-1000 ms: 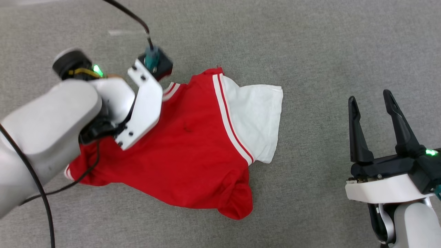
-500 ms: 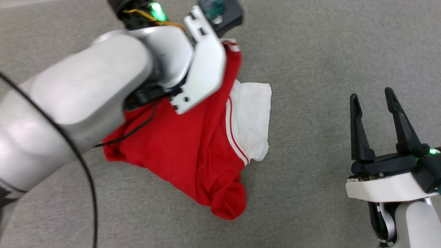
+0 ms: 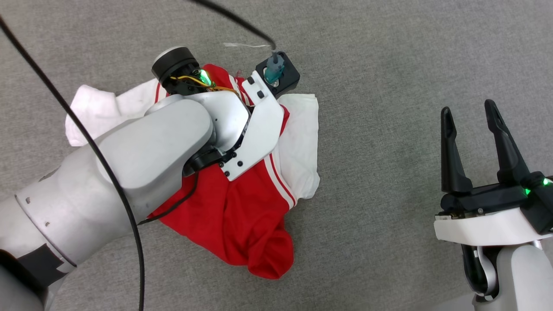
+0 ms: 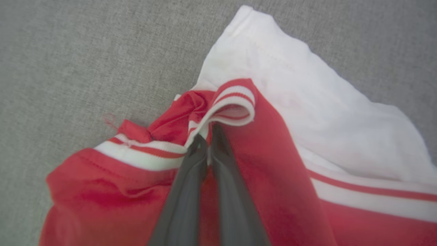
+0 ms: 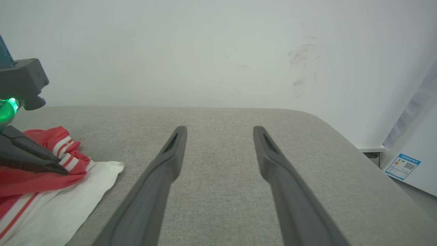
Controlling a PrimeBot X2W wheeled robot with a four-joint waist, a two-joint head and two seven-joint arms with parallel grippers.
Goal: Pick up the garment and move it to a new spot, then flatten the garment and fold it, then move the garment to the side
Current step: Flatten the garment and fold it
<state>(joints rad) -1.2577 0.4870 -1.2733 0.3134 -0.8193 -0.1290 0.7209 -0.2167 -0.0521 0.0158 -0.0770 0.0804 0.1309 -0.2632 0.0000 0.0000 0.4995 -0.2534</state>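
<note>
Our left hand (image 4: 208, 135) is pinched shut on a striped edge (image 4: 235, 99) of the red shirt (image 3: 242, 216), which lies bunched on the grey tabletop (image 3: 389, 65), partly under our left arm (image 3: 151, 147). Our right hand (image 3: 468, 108) stands wide open and empty, well apart to the right. The pinch takes only a thin fold, so we judge it could slip free if the cloth drags and catches, leaving the shirt crumpled.

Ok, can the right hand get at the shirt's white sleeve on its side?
Probably yes: the right hand is open, with just grey surface between it and the white sleeve.
</note>
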